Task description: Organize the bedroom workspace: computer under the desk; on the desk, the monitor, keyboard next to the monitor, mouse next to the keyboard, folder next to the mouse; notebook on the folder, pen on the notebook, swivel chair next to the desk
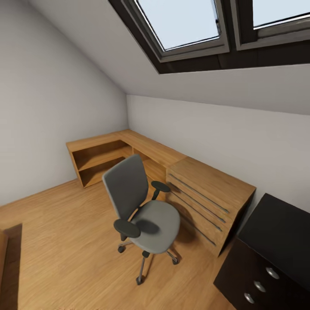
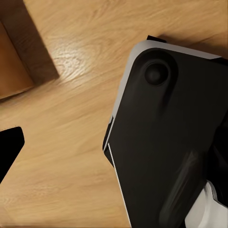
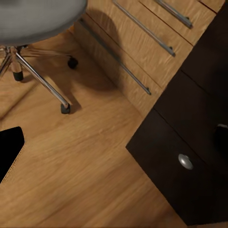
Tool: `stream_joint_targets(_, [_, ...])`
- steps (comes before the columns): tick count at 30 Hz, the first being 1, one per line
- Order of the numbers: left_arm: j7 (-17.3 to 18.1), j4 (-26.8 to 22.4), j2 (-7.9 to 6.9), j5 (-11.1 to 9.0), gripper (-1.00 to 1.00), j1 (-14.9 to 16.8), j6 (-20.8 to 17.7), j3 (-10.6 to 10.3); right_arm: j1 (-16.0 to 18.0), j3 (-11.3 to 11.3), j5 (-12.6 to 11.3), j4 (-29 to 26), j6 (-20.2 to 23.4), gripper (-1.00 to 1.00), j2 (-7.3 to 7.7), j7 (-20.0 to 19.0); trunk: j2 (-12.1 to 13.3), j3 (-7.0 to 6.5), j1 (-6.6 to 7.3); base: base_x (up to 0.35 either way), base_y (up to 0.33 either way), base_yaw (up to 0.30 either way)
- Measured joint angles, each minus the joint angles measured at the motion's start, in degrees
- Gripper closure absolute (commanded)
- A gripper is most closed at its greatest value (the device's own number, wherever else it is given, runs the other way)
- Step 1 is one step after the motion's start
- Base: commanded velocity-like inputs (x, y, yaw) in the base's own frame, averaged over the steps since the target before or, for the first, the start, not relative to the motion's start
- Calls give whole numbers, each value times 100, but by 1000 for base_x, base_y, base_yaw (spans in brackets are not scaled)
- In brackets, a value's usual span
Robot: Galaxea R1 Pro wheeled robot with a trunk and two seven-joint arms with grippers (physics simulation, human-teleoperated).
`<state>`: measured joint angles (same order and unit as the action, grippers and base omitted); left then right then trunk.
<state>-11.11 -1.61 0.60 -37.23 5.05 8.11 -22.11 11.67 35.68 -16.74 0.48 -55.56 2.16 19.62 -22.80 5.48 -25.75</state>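
nearest the head camera, at the right, sits a black cabinet (image 1: 267, 258) with round silver knobs (image 1: 272, 272), and the right wrist view picks up that same black cabinet (image 3: 185, 152) with one knob (image 3: 185, 161) catching the light. just left of it, out on the wood floor (image 1: 56, 241), stands the grey swivel chair (image 1: 144, 206), upright on its star base, back turned toward the left, seat bare as far as can be seen, armrests out to either side. just beyond the chair runs the wooden worktop (image 1: 150, 148), an l-shape tucked into the far corner under the sloped ceiling, open shelves at its left end, and a drawer block (image 1: 206, 202) with long bar handles at its right end, near the chair's seat. the worktop's top looks bare. up above, a skylight (image 1: 181, 21) shows pale sky. the right wrist view looks down on the chair's seat edge (image 3: 38, 19), its chrome legs and castors (image 3: 65, 108), and the drawer fronts (image 3: 137, 42) beside them. the left wrist view shows floor (image 2: 71, 142) and a dark, white-edged part of the robot's own body (image 2: 166, 133). as for either tool, open or closed, cannot tell from these views.
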Motion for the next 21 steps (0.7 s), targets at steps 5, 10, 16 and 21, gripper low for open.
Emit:
stream_joint_targets(5, [0, 0, 0, -1, -100, 0, 1, 0, 0, 7, -2, -3, 0, -100, -11, 0, 0, 0, 0, 0, 0, 279])
stream_joint_targets(10, [0, -1, 0, 1, -100, 0, 0, 0, -1, 17, 1, -1, 0, -100, -21, 0, 0, 0, 0, 0, 0, 279])
stream_joint_targets(16, [0, 0, 0, 1, -100, 0, 1, 0, -1, 19, 4, 0, 0, -100, -16, 0, 0, 0, 0, 0, 0, 279])
stream_joint_targets(21, [0, 0, 0, 2, -100, 0, 1, 0, -1, 15, 5, 0, 0, -100, -11, 0, 0, 0, 0, 0, 0, 279])
